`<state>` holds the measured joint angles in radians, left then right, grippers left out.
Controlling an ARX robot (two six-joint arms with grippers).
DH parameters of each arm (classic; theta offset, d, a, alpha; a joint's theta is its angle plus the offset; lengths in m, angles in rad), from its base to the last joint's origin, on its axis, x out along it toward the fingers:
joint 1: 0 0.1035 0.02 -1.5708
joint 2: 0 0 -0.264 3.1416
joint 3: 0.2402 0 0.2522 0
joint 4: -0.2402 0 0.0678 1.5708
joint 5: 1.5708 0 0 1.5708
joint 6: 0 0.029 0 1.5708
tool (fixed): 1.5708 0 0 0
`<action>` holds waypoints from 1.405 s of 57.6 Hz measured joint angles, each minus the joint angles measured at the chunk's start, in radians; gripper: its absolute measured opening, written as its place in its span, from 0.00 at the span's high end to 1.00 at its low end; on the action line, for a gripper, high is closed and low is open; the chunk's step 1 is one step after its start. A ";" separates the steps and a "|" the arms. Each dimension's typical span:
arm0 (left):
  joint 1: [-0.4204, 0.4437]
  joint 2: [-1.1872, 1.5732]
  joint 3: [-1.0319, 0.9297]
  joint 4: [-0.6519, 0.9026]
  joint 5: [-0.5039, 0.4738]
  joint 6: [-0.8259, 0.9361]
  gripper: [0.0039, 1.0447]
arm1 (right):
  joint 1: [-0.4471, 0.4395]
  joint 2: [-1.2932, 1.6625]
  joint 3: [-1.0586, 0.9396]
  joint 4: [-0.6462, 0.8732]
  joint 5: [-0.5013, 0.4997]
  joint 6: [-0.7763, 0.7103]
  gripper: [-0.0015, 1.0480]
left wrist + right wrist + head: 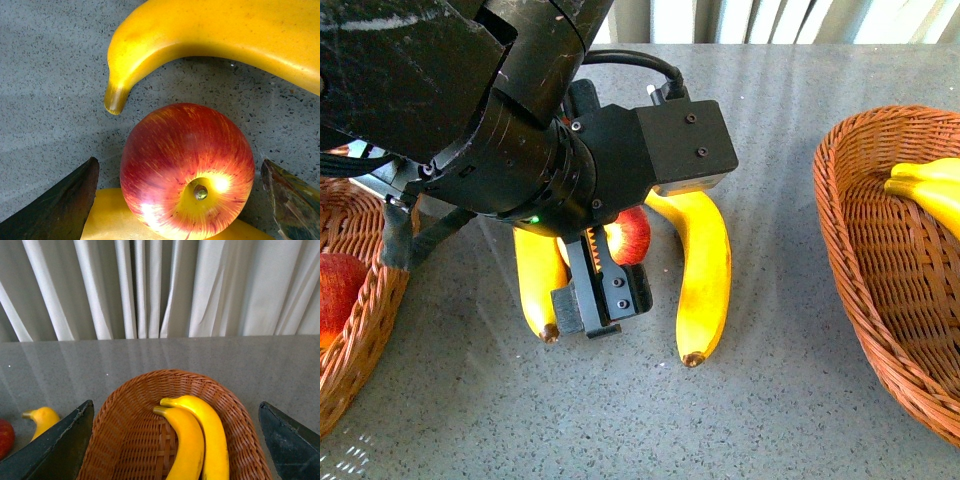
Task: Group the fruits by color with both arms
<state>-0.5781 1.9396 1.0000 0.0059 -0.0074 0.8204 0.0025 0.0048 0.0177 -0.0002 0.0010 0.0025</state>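
my left claw (175, 202) spread wide, red apple (187, 170) in its gap | banana (705, 270) at apple's 3 o'clock | my right claw (175, 440) spread wide too

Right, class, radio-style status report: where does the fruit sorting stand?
Left claw open, straddling apple on table, not gripped. Right claw open, empty, above basket holding two bananas. Loose bananas crowd apple on both sides.

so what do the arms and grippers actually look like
The left arm is black and scuffed, with round and boxy housings, visible screws, a black cable and a small green light. The left gripper has a toothed rail. The right gripper shows only dark wedge-shaped fingertips.
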 joint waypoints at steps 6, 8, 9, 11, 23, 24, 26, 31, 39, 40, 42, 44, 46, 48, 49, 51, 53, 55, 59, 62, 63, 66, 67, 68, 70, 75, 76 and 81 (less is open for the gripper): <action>0.003 0.008 0.006 -0.001 -0.001 -0.007 0.09 | 0.000 0.000 0.000 0.000 0.000 0.000 0.09; 0.005 0.013 0.010 -0.002 -0.002 -0.010 0.09 | 0.000 0.000 0.000 0.000 0.000 0.000 0.09; 0.005 0.014 0.012 -0.003 -0.002 -0.012 0.09 | 0.000 0.000 0.000 0.000 0.000 0.000 0.09; 0.006 0.018 0.015 -0.005 -0.002 -0.016 0.09 | 0.000 0.000 0.000 0.000 0.000 0.000 0.09; 0.006 0.043 0.031 -0.008 -0.004 -0.034 0.09 | 0.000 0.000 0.000 0.000 0.000 0.000 0.09; 0.006 0.044 0.032 -0.008 -0.004 -0.034 0.09 | 0.000 0.000 0.000 0.000 0.000 0.000 0.09; 0.006 0.048 0.032 -0.008 -0.005 -0.037 0.09 | 0.000 0.000 0.000 0.000 0.000 0.000 0.09; 0.006 0.056 0.034 -0.008 -0.005 -0.038 0.09 | 0.000 0.000 0.000 0.000 0.000 0.000 0.09; 0.006 0.063 0.034 -0.008 -0.006 -0.040 0.09 | 0.000 0.000 0.000 0.000 0.000 0.000 0.09; 0.006 0.063 0.034 -0.008 -0.008 -0.041 0.09 | 0.000 0.000 0.000 0.000 0.000 0.000 0.09; 0.006 0.063 0.034 -0.008 -0.008 -0.041 0.09 | 0.000 0.000 0.000 0.000 0.000 0.000 0.09; 0.006 0.063 0.034 -0.008 -0.009 -0.041 0.09 | 0.000 0.000 0.000 0.000 0.000 0.000 0.09; 0.006 0.063 0.034 -0.008 -0.009 -0.041 0.09 | 0.000 0.000 0.000 0.000 0.000 0.000 0.09; 0.006 0.063 0.034 -0.008 -0.009 -0.041 0.09 | 0.000 0.000 0.000 0.000 0.000 0.000 0.09; 0.006 0.063 0.034 -0.008 -0.010 -0.041 0.09 | 0.000 0.000 0.000 0.000 0.000 0.000 0.09; 0.006 0.063 0.034 -0.008 -0.010 -0.041 0.09 | 0.000 0.000 0.000 0.000 0.000 0.000 0.09; 0.006 0.063 0.034 -0.008 -0.010 -0.041 0.09 | 0.000 0.000 0.000 0.000 0.000 0.000 0.09; 0.006 0.063 0.034 -0.008 -0.010 -0.041 0.11 | 0.000 0.000 0.000 0.000 0.000 0.000 0.09; 0.006 0.063 0.034 -0.008 -0.010 -0.041 0.21 | 0.000 0.000 0.000 0.000 0.000 0.000 0.09; 0.006 0.063 0.034 -0.008 -0.010 -0.041 0.26 | 0.000 0.000 0.000 0.000 0.000 0.000 0.09; 0.006 0.063 0.034 -0.008 -0.010 -0.041 0.27 | 0.000 0.000 0.000 0.000 0.000 0.000 0.09; 0.006 0.063 0.034 -0.008 -0.008 -0.041 0.30 | 0.000 0.000 0.000 0.000 0.000 0.000 0.09; 0.006 0.063 0.034 -0.008 -0.008 -0.041 0.30 | 0.000 0.000 0.000 0.000 0.000 0.000 0.09; 0.006 0.063 0.034 -0.008 -0.007 -0.041 0.30 | 0.000 0.000 0.000 0.000 0.000 0.000 0.09; 0.006 0.060 0.034 -0.008 -0.004 -0.041 0.30 | 0.000 0.000 0.000 0.000 0.000 0.000 0.09; 0.008 0.039 0.027 -0.003 0.015 -0.041 0.31 | 0.000 0.000 0.000 0.000 0.000 0.000 0.09; 0.010 0.031 0.024 -0.002 0.019 -0.041 0.31 | 0.000 0.000 0.000 0.000 0.000 0.000 0.09; 0.020 -0.007 0.016 0.002 0.032 -0.041 0.31 | 0.000 0.000 0.000 0.000 0.000 0.000 0.09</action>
<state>-0.5583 1.9324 1.0164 0.0078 0.0242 0.7795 0.0025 0.0048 0.0177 -0.0002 0.0006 0.0025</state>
